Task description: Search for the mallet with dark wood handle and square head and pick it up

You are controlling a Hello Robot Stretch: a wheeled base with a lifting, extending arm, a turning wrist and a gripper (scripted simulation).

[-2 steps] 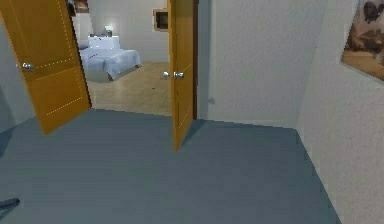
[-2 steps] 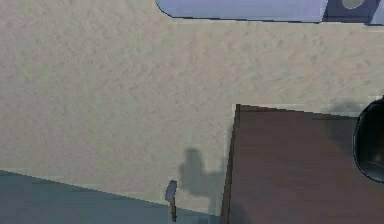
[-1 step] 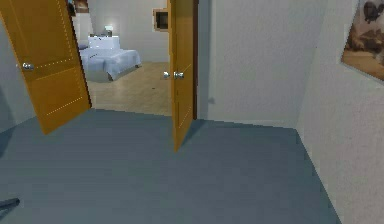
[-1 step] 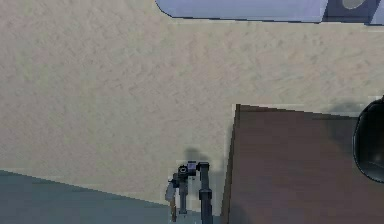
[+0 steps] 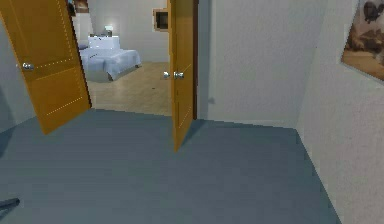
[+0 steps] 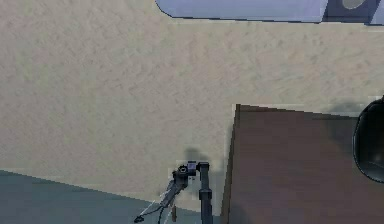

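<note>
The gripper (image 6: pixel 152 212) sits low in the arm side view, at the end of the arm (image 6: pixel 205 196), just left of a dark brown piece of furniture (image 6: pixel 300 165). A small brown, stick-like thing shows at its fingers (image 6: pixel 160 205), so it may be holding something. How the fingers are set cannot be told. A dark rounded thing (image 6: pixel 373 140) is at the furniture's right edge, too cut off to name. In the forward view, two orange doors, the left door (image 5: pixel 45 60) and the right door (image 5: pixel 183 70), stand swung out from a doorway. Beyond the doorway a bed (image 5: pixel 108 58) with pale bedding stands on a wooden floor (image 5: pixel 135 92). A picture (image 5: pixel 365 40) hangs on the wall at the right edge. Where the mallet is cannot be told.
</note>
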